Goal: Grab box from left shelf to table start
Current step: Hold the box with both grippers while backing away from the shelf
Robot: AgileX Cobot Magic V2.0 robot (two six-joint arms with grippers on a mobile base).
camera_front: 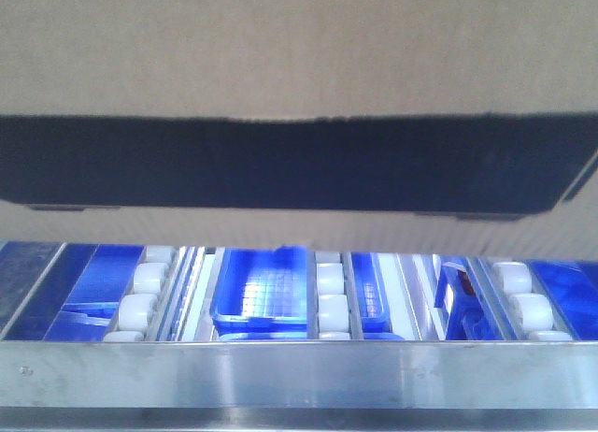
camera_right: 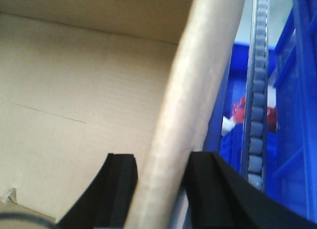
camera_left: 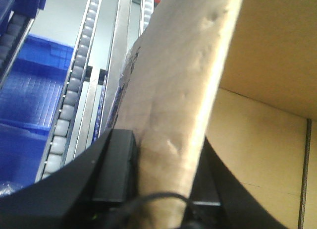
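Observation:
The brown cardboard box [camera_front: 299, 49] with its black panel [camera_front: 299, 161] fills the top of the front view, held above the left shelf's metal front rail [camera_front: 299, 374] and white rollers [camera_front: 332, 296]. In the left wrist view my left gripper [camera_left: 163, 189] is shut on the box's left wall [camera_left: 183, 90], one finger [camera_left: 114, 164] outside, one inside. In the right wrist view my right gripper [camera_right: 161, 182] is shut on the box's right wall [camera_right: 198, 90], black fingers [camera_right: 119, 184] on both sides. The table is out of view.
Blue plastic bins [camera_front: 262, 292] sit between the roller tracks. Roller tracks [camera_left: 74, 90] and a blue bin [camera_left: 29, 90] lie left of the box. A roller track [camera_right: 257, 100] and blue bins [camera_right: 292, 115] with a red item [camera_right: 240, 107] lie right of it.

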